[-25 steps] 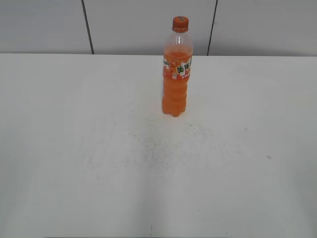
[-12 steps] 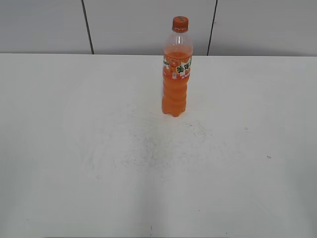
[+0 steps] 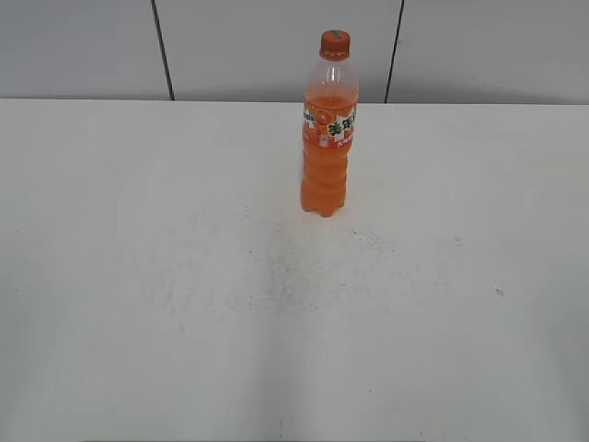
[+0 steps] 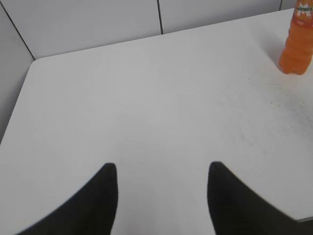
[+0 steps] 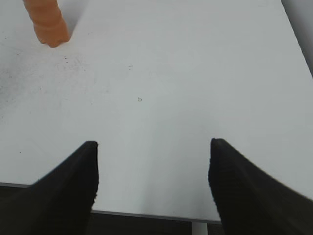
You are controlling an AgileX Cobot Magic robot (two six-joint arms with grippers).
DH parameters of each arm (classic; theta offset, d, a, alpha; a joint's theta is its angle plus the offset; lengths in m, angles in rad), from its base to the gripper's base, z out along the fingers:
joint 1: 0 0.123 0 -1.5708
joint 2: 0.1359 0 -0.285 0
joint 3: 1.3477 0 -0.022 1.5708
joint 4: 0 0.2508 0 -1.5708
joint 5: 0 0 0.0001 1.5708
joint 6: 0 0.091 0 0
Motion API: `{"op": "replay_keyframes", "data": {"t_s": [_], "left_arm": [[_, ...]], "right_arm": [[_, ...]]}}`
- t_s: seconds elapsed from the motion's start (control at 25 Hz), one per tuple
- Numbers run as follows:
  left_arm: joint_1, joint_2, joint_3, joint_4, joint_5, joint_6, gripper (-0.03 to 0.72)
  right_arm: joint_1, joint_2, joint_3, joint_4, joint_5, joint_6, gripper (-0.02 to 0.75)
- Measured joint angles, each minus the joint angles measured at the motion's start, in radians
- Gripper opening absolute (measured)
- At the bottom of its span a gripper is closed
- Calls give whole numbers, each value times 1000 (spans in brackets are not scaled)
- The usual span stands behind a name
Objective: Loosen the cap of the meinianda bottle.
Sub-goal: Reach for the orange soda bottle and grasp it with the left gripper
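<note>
The meinianda bottle [image 3: 326, 147] stands upright at the back middle of the white table [image 3: 184, 276], full of orange drink, with an orange, green and white label. Its small orange cap [image 3: 335, 43] sits on top. No arm shows in the exterior view. In the left wrist view the bottle's lower body [image 4: 296, 46] is at the far upper right; my left gripper [image 4: 161, 169] is open and empty above bare table. In the right wrist view the bottle's base [image 5: 47, 22] is at the upper left; my right gripper [image 5: 152, 147] is open and empty over the table's front edge.
A grey panelled wall [image 3: 276, 46] stands behind the table. The table's far left corner [image 4: 34, 61] shows in the left wrist view. The table's near edge [image 5: 146, 214] and right edge [image 5: 296, 34] show in the right wrist view. Dark specks mark the table middle [image 3: 276, 276].
</note>
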Motion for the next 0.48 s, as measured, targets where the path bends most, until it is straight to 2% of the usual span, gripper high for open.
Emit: {"op": "replay_keyframes", "data": {"t_s": [0.24,0.32,0.48], "left_arm": [[0,1,0,16,-2,0,380],[0,11,-10,26,-36,-10,422],[0,112,-30,40,-267,-51,510]], "right_arm": [[0,0,0,0,0,0,524],[0,0,0,2,0,0,524],[0,0,0,4,0,0,524]]}}
